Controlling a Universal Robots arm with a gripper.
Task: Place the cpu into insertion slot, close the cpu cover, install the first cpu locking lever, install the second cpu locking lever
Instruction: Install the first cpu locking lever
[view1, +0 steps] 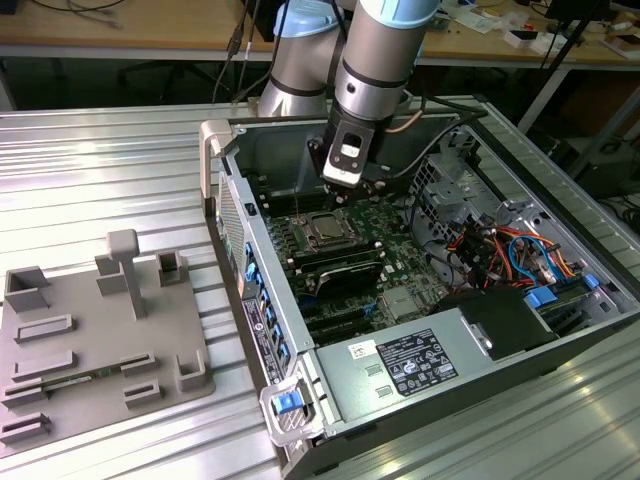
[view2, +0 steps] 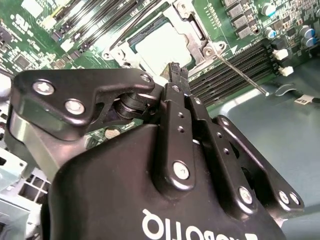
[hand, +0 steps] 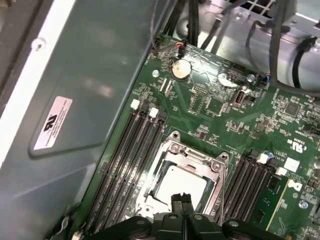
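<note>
The cpu lies silver side up in the motherboard socket, also seen in the exterior view and the second wrist view. The shiny cpu cover lies flat around it as a frame. A thin wire locking lever sticks out from one socket corner over the memory slots. My gripper hovers just above the socket's edge, shut with its fingertips pressed together and nothing between them. In the exterior view the gripper hangs over the socket inside the case.
The open computer case lies on a ribbed metal table. Memory slots flank the socket, and cables and a power supply fill the exterior view's right. A grey fixture plate sits at the exterior view's left.
</note>
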